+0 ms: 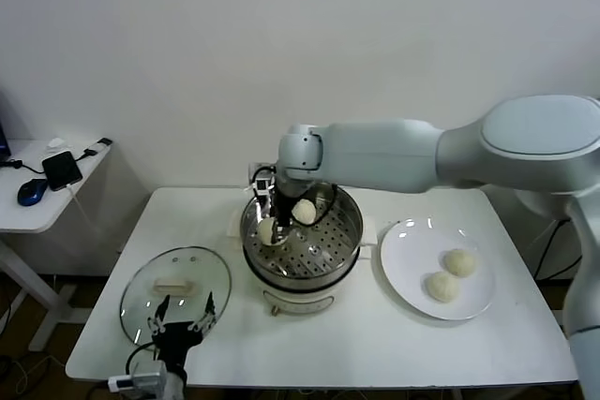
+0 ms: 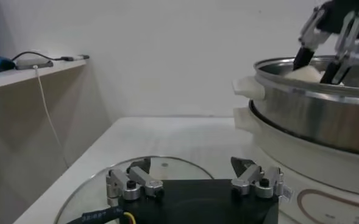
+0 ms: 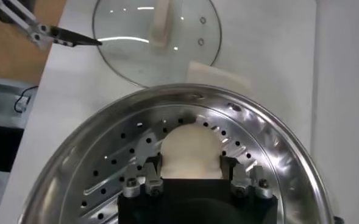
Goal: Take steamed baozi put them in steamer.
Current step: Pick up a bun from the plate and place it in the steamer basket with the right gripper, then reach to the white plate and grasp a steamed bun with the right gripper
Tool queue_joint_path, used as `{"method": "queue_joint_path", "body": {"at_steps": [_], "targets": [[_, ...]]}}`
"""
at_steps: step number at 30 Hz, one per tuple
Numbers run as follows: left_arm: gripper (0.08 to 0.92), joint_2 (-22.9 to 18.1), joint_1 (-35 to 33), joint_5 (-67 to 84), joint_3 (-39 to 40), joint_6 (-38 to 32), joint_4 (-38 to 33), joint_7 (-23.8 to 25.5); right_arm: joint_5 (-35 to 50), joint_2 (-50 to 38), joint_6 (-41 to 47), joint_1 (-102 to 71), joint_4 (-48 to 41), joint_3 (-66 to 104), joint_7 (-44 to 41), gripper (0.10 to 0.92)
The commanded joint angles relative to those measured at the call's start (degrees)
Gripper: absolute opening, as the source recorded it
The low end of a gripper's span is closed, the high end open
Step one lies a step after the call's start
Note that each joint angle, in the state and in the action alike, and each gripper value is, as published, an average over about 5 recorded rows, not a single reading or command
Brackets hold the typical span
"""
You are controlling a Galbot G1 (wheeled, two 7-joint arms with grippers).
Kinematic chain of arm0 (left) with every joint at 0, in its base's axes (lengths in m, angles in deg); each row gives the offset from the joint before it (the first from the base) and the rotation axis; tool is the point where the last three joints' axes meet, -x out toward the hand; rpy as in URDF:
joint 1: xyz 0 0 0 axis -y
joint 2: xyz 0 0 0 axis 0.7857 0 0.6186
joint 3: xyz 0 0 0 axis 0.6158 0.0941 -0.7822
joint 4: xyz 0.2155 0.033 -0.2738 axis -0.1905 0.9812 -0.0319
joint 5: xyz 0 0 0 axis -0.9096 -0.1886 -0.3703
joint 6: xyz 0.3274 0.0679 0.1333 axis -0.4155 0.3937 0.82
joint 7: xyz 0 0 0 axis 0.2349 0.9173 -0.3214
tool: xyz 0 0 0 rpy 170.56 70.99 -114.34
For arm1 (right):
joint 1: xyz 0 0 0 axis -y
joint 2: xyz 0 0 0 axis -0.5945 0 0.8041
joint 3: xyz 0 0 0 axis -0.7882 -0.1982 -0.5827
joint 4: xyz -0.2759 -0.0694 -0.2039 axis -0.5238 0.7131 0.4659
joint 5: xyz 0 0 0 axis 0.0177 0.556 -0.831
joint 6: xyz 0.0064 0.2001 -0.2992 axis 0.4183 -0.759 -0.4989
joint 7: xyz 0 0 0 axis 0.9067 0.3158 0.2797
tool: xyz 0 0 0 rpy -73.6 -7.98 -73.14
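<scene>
White table (image 1: 375, 344) carrying, from robot's left to right, round glass lid (image 1: 175, 292), steel steamer (image 1: 302, 241) and flat white plate (image 1: 434, 269). Side desk (image 1: 37, 199) standing further to the left, with black phone (image 1: 62, 169) and blue mouse (image 1: 31, 191) on top. Steamer placed centrally on white base, perforated tray (image 3: 124, 158) visible inside, side handle (image 2: 250, 87) projecting toward the lid. Right arm reaching across from the right, right gripper (image 1: 273, 217) lowered inside the steamer over the left part of the tray. Seen in right wrist view: right gripper (image 3: 191, 176) with fingers spread partway, one steamed baozi (image 3: 190, 149) resting on the tray between them; finger contact with the bun not determinable. Second baozi (image 1: 304, 212) lying on the tray just beside the gripper, toward the rear. Two further baozi (image 1: 459, 262) (image 1: 442, 286) remaining on the plate, near each other. Left gripper (image 1: 180, 318) parked at the near edge of the table, over the near rim of the glass lid, fingers (image 2: 130, 184) spread wide, holding nothing.
</scene>
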Motion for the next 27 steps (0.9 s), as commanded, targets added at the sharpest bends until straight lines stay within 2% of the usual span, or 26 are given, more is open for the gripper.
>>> {"method": "queue_joint_path", "body": {"at_steps": [1, 5, 9, 16, 21, 27], "targets": [[0.823, -0.2, 0.1, 0.0, 0.0, 0.2, -0.3, 0.0, -0.9, 1.1, 0.0, -2.7, -2.0, 1.7, 1.3, 0.789], [0.823, -0.3, 0.0, 0.0, -0.2, 0.3, -0.6, 0.0, -1.0, -2.0, -3.1, 1.6, 0.5, 1.7, -2.3, 0.82], [0.823, -0.5, -0.1, -0.1, -0.3, 0.5, -1.2, 0.0, -1.1, -7.9, -10.4, 9.8, 3.2, -1.6, -10.6, 0.822], [0.823, -1.1, -0.5, -0.6, 0.0, 0.9, -2.3, 0.1, -5.9, -27.0, -20.1, 25.2, 8.7, -12.2, -23.4, 0.823], [0.823, -1.3, -0.4, -0.8, -0.1, 1.1, -2.4, 0.2, -13.8, -39.9, -22.6, 28.9, 15.3, -20.6, -24.1, 0.823], [0.823, -1.5, -0.2, -1.2, -0.2, 1.0, -2.1, 0.2, -26.2, -52.3, -21.4, 18.0, 19.1, -20.1, -20.3, 0.823]]}}
